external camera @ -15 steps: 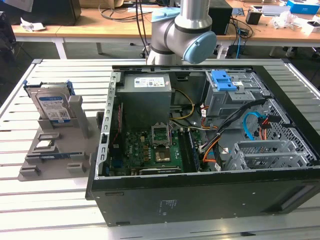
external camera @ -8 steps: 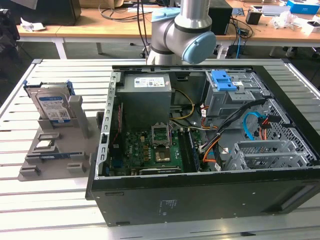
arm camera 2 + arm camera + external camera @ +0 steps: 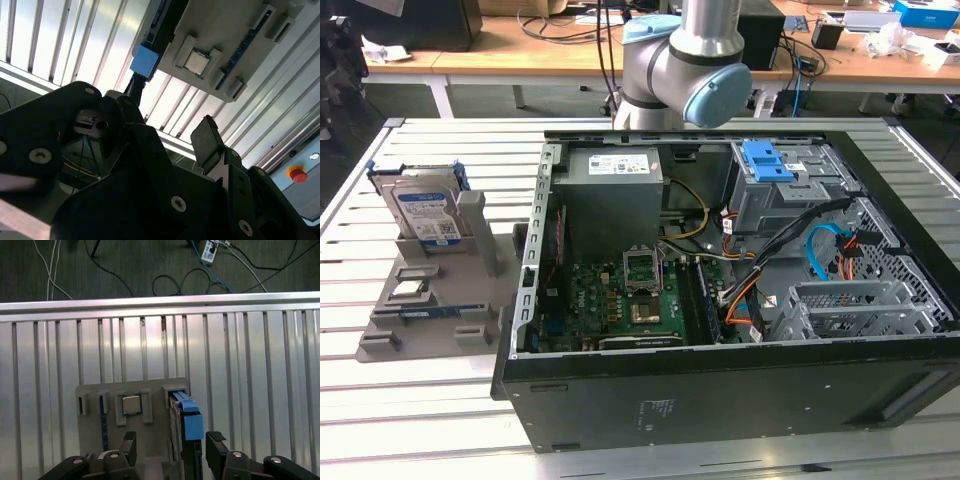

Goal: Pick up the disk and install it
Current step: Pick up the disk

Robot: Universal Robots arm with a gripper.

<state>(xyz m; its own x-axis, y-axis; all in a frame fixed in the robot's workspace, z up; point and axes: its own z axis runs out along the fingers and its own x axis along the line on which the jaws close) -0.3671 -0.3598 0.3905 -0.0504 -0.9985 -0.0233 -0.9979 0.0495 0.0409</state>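
Gripper [image 3: 172, 439] is released: fingers [image 3: 216, 440] wide apart, holding nothing. Disk [image 3: 186, 424] stands on edge in a grey holder [image 3: 92, 435] on the bench [image 3: 250, 390], lower than the gripper and off to one side. Its top lies below the level of the fingers, nearer one than the other, and I see no contact.

Handling, my guess:
- **Feel:** metal drive, so stiff, fairly heavy for its bulk and shock-sensitive; no knocks.
- **Grip risk:** the broad faces look smooth and could slip.
- **Bracket:** the blue bracket [image 3: 145, 61] is plastic, prob. flexes, so a poor place to squeeze.
- **Best hold:** across the two broad faces near the top edge, centred, so it won't tilt in the slot.

A chip [image 3: 132, 404] sits in the holder beside the disk.
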